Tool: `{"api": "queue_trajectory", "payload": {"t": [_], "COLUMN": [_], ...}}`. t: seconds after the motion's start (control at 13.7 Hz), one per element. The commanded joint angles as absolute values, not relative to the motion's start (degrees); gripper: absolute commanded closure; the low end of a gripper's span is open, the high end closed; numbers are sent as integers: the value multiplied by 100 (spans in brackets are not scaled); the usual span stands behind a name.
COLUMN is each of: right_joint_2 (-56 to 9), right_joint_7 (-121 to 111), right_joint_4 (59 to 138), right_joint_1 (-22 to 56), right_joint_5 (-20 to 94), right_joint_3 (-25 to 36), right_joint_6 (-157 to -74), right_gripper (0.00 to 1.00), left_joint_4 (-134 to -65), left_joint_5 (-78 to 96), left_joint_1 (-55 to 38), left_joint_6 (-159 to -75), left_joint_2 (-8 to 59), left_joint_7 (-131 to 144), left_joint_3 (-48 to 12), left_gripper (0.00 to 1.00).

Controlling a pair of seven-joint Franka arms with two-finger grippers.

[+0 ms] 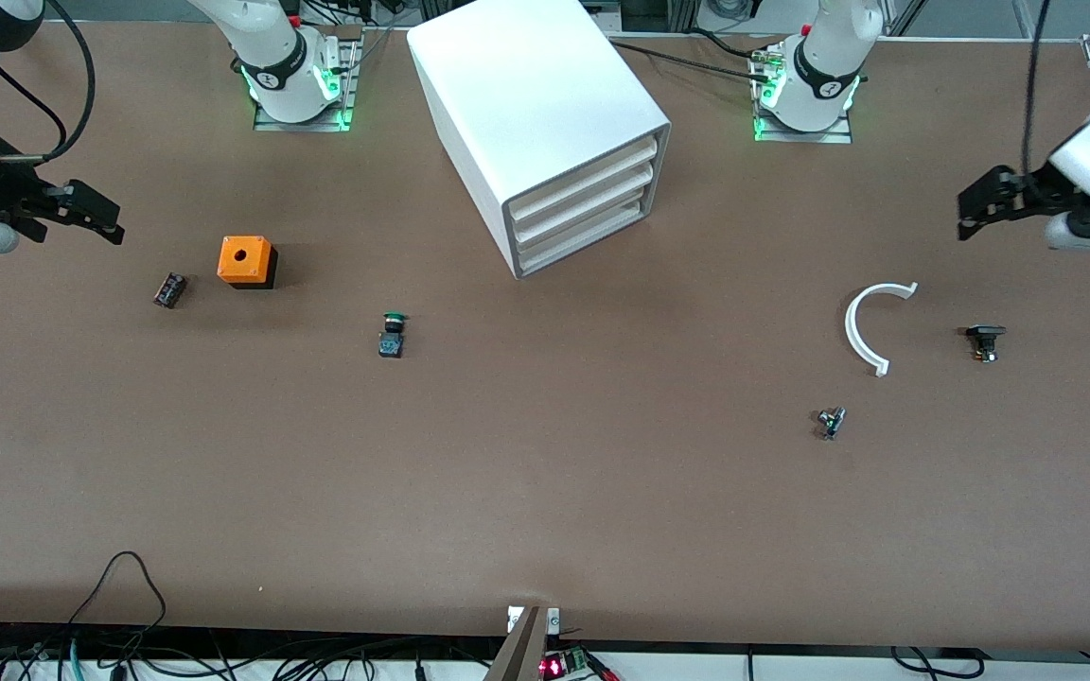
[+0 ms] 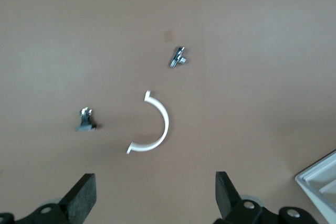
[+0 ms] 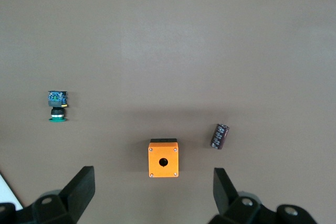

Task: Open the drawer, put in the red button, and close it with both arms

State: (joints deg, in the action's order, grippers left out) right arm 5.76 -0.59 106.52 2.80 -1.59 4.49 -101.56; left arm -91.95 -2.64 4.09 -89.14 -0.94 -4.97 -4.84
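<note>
The white cabinet [image 1: 526, 95] stands between the two arm bases, with its three white drawers [image 1: 588, 203] all pushed in. No red button shows in any view. My right gripper [image 1: 100, 216] hangs open and empty over the right arm's end of the table, above the bare table beside an orange box [image 3: 163, 158]; in its wrist view the right gripper [image 3: 154, 190] holds nothing. My left gripper [image 1: 975, 206] hangs open over the left arm's end, near a white arc-shaped piece [image 2: 155, 129]; in its wrist view the left gripper [image 2: 156, 192] is empty too.
A green-capped button [image 1: 393, 334] lies nearer the camera than the cabinet. A dark cylinder [image 1: 169, 289] lies beside the orange box [image 1: 245, 260]. Near the white arc [image 1: 871, 322] lie a small black part [image 1: 985, 340] and a small metal part [image 1: 830, 422].
</note>
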Motion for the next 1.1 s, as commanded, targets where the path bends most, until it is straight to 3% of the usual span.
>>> {"api": "queue_trajectory", "payload": {"t": [0.0, 0.66, 1.02], "right_joint_2": [642, 659, 896], "right_joint_7": [-123, -44, -35], "right_joint_4": [10661, 10258, 10449], "right_joint_1": [246, 246, 255], "right_joint_5": [-132, -106, -141], "right_joint_3": [422, 387, 387], "right_joint_6": [-10125, -9714, -9686], "right_gripper": [0, 0, 0], "left_joint_4": [-9079, -8982, -8982], "left_joint_5": [-282, 167, 167], "left_joint_1": [413, 501, 501], "left_joint_6": [-8745, -8745, -8745], "left_joint_2": [-18, 44, 44], "left_joint_7": [-598, -606, -606], "left_joint_3": [-387, -202, -211], "left_gripper": [0, 0, 0]}}
